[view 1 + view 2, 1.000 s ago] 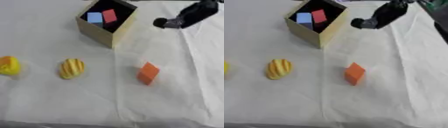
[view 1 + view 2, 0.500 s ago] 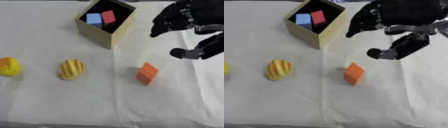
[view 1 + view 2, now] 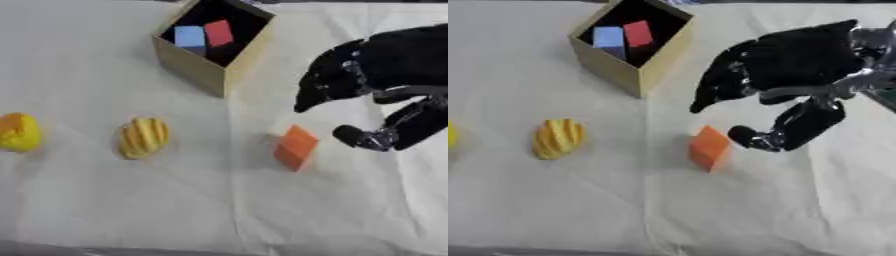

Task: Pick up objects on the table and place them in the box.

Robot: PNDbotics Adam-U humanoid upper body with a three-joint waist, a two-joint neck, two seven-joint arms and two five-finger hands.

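Roughly a partial fill at this point, by my read. The box (image 3: 213,75) sat at the far side of the counter (image 3: 105,210), and it already held 2 blocks: a blue block (image 3: 189,36) and a red block (image 3: 219,32), side by side at the bottom.

3 things were left on the counter. The orange block (image 3: 296,147) stood tilted near the middle, nearer to me than the box. The yellow ridged piece (image 3: 143,137) lay well to its left. A yellow-and-orange object (image 3: 17,132) sat at the far left edge, partly cut off in the left eye view.

My right hand (image 3: 785,75) came in from the right, fingers spread and pointing down-left, thumb tip just beside the orange block's right edge, holding nothing. I could not tell if the thumb touched the block. It looked set up for the orange block as pick 3, but no grasp was made. The left hand showed in neither view.

So I judged it 2 in, 3 to go.
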